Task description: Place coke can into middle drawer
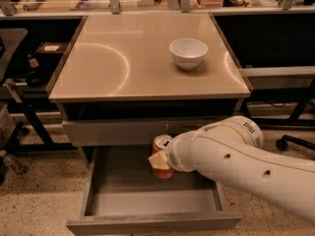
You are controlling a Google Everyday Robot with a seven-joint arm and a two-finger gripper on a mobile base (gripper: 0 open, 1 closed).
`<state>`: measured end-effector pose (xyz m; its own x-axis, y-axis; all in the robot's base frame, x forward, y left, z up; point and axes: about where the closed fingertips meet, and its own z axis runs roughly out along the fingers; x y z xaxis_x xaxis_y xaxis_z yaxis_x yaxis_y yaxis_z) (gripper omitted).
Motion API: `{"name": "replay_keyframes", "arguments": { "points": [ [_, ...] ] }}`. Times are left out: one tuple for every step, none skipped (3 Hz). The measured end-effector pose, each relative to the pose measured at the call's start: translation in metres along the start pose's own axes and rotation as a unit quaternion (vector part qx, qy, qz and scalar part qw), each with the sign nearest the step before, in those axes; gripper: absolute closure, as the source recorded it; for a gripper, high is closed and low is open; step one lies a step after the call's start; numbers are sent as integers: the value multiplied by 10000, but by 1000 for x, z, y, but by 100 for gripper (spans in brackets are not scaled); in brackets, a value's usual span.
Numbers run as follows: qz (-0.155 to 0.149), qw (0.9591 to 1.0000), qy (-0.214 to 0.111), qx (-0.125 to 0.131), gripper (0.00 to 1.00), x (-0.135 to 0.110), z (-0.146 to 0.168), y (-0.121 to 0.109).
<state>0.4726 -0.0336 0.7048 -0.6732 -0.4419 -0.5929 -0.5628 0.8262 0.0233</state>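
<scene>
The coke can (161,145), red with a silver top, is upright inside the open middle drawer (147,200), toward its back centre. My gripper (160,160) is shut on the coke can; a pale fingertip (157,160) lies across its front. The white arm (246,166) reaches in from the right and hides the drawer's right back corner. The can's base is low in the drawer; I cannot tell whether it touches the floor.
A white bowl (187,52) stands on the tan cabinet top (123,63). A shut grey drawer front (108,131) sits just above the open drawer. Dark furniture frames stand left and right; a chair caster (281,143) is on the right floor.
</scene>
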Motion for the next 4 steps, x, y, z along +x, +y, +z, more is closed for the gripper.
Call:
{"name": "replay_keyframes", "arguments": {
  "points": [
    [229, 9997, 66, -46, 100, 17, 19, 2],
    [406, 9991, 87, -18, 100, 43, 50, -7],
    [614, 9981, 35, 91, 100, 53, 69, -29],
    [1022, 9947, 63, 65, 100, 62, 92, -41]
  ]
}}
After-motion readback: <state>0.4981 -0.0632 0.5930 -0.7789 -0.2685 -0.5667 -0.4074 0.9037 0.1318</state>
